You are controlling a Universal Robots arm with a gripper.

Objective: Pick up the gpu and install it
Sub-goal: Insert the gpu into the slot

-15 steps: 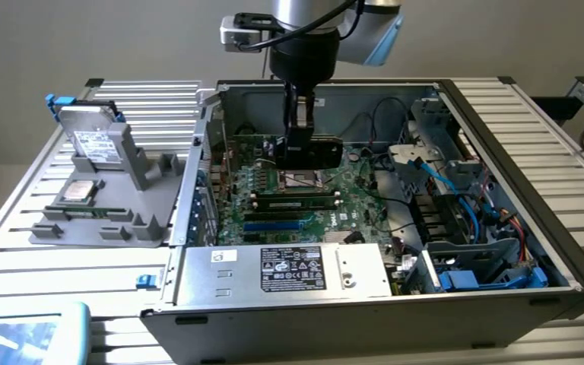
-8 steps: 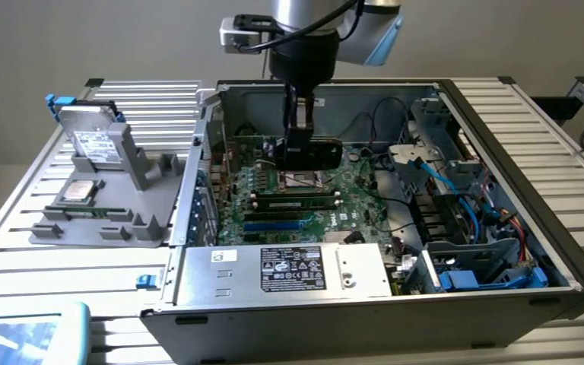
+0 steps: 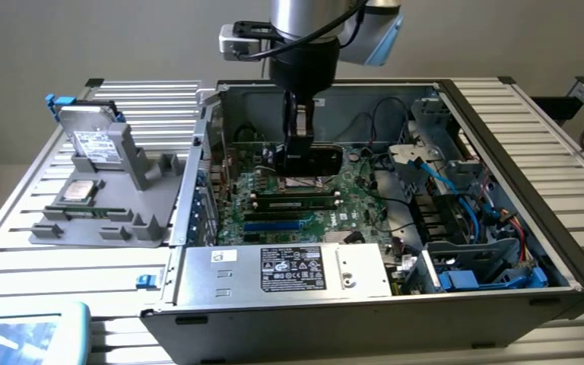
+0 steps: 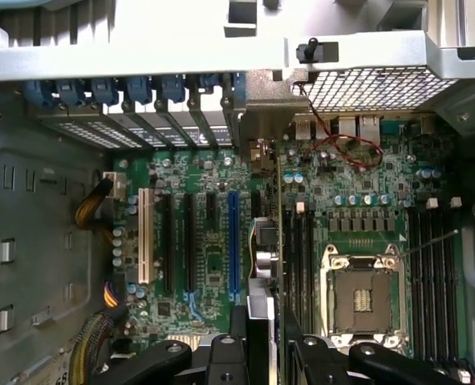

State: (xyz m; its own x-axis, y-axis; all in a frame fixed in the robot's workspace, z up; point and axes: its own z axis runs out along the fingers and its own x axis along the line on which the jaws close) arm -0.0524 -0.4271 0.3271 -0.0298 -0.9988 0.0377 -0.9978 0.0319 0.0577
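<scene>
The gripper [image 3: 303, 148] reaches down into the open computer case [image 3: 495, 103], its fingers clamped on the gpu [image 3: 319, 163], which it holds on edge over the motherboard [image 3: 358, 201]. In the wrist view the gpu [image 4: 262, 257] shows edge-on between the two fingers [image 4: 245, 329], lying between the long blue slot [image 4: 233, 241] and the bare CPU socket [image 4: 362, 298] and running alongside the slots. Whether its lower edge meets the board cannot be told. Outside the case, on the exterior view's left, a grey holder [image 3: 140, 228] carries a hard drive [image 3: 94, 141].
</scene>
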